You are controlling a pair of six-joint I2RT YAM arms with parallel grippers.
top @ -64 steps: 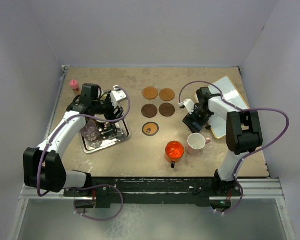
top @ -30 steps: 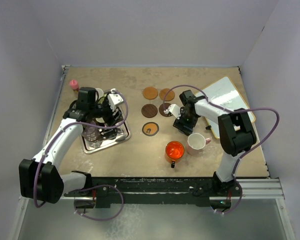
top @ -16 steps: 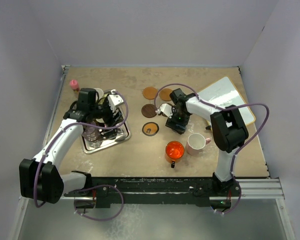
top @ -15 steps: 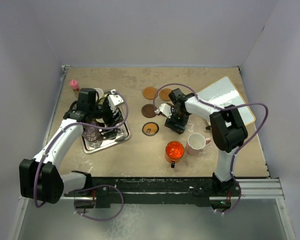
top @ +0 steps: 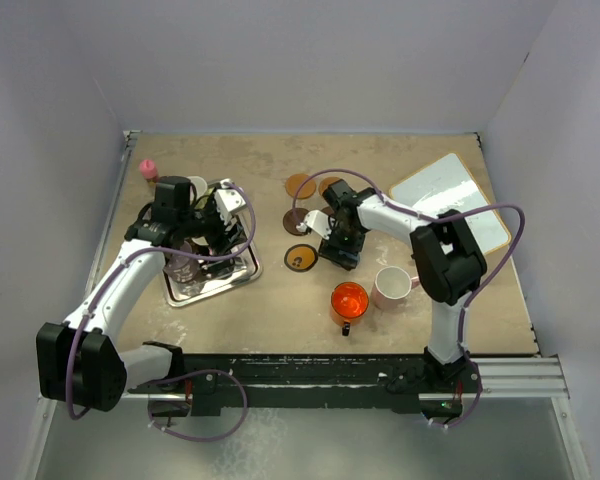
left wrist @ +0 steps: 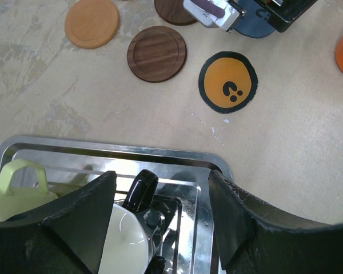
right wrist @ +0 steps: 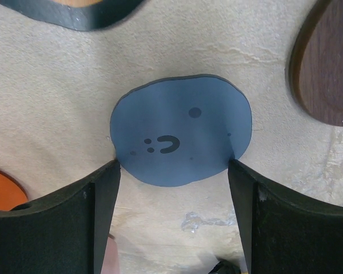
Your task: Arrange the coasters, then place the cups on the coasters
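A grey-blue coaster [right wrist: 182, 137] lies flat on the table. My right gripper [right wrist: 174, 165] is open just above it, one fingertip at each side of its near edge. Around it lie the black, orange-centred coaster [top: 300, 257], a dark brown coaster [top: 296, 222], an orange coaster [top: 300, 186] and a half-hidden brown coaster [top: 330, 184]. The red-orange cup [top: 348, 300] and pink cup [top: 391, 287] stand in front. My left gripper [left wrist: 161, 177] hangs open over the silver tray [left wrist: 114, 151], straddling the black cup [left wrist: 131, 228]. A pale green cup [left wrist: 20, 188] and a clear glass cup [top: 180, 262] are beside it.
A white board with an orange rim [top: 450, 200] lies at the back right. A small pink-capped bottle [top: 148, 170] stands at the back left corner. The right arm [top: 400, 215] stretches over the table's middle.
The right gripper has travelled left from near the white board to a spot beside the black, orange-centred coaster. The left arm has stayed over the tray.
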